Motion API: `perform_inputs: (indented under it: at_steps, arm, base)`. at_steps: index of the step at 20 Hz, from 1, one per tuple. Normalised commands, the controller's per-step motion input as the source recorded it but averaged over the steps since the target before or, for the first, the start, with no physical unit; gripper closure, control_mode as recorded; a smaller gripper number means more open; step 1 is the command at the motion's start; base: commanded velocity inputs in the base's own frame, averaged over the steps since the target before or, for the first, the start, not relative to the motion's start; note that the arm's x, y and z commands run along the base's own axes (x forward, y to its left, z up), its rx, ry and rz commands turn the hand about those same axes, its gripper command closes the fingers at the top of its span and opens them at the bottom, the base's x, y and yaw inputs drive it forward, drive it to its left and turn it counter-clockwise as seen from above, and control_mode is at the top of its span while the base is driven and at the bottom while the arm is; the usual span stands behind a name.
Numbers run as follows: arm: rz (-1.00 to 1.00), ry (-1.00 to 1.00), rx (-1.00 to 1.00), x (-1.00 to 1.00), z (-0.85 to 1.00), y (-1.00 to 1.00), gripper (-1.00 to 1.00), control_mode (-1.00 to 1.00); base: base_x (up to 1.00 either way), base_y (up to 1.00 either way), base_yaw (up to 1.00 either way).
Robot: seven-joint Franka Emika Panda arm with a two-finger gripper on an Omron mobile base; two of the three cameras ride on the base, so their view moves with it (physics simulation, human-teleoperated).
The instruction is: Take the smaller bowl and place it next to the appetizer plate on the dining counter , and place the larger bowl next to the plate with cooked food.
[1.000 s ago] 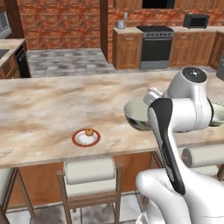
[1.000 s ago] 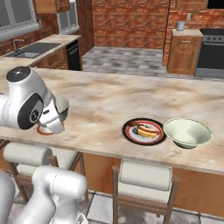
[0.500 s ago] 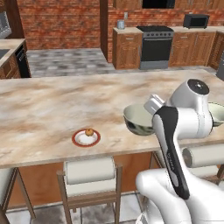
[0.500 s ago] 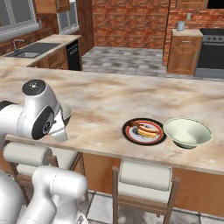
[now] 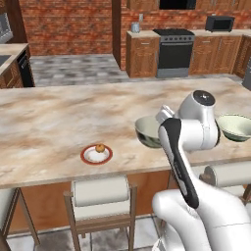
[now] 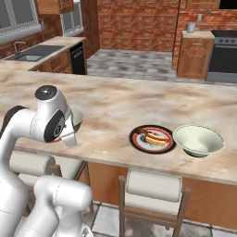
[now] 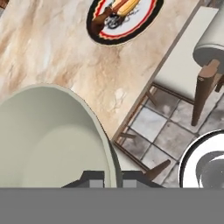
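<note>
1. The smaller bowl (image 5: 149, 131) is up off the table (image 5: 59, 112), carried just in front of the arm's wrist, over the near half of the marble top.
2. In the hand view the tool (image 7: 110, 178) is clenched on the smaller bowl's rim: one fingertip sits inside the cream hollow and one outside the wall. A rim pinch suits a deep bowl too wide to span.
3. The appetizer plate (image 5: 96, 154) lies to the left, near the table's front edge, with its orange morsel on it. The bowl hangs well apart from it to the right, so I judge the carry is only partly done.
4. The larger bowl (image 6: 198, 140) already rests just beside the plate with cooked food (image 6: 152, 138), on its right. That half of the job looks settled.
5. The likely risk is the bowl tipping in that thin rim grip as it swings left.
6. A stool (image 5: 98, 193) stands below the appetizer plate, under the table edge.
</note>
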Motion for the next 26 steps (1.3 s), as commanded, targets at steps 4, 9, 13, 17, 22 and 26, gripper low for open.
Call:
perform_inputs:
  at_steps: [4, 9, 13, 17, 22, 26]
  arm:
    - [-0.01, 0.01, 0.0, 0.45, -0.38, 0.06, 1.0, -1.0]
    - [-0.01, 0.0, 0.0, 0.42, -0.43, 0.19, 1.0, -1.0]
    - [-0.03, 0.0, 0.0, 0.43, -0.35, 0.23, 1.0, -1.0]
    - [-0.05, 0.0, 0.0, 0.31, -0.32, 0.09, 1.0, -1.0]
    - [-0.07, 0.0, 0.0, 0.24, -0.29, 0.02, 1.0, -1.0]
    - [-0.07, 0.0, 0.0, 0.18, -0.24, 0.2, 1.0, -1.0]
  base:
    - [0.0, 0.0, 0.0]
    - [0.0, 0.0, 0.0]
    - [0.0, 0.0, 0.0]
    - [0.0, 0.0, 0.0]
    - [0.0, 0.0, 0.0]
    - [0.0, 0.0, 0.0]
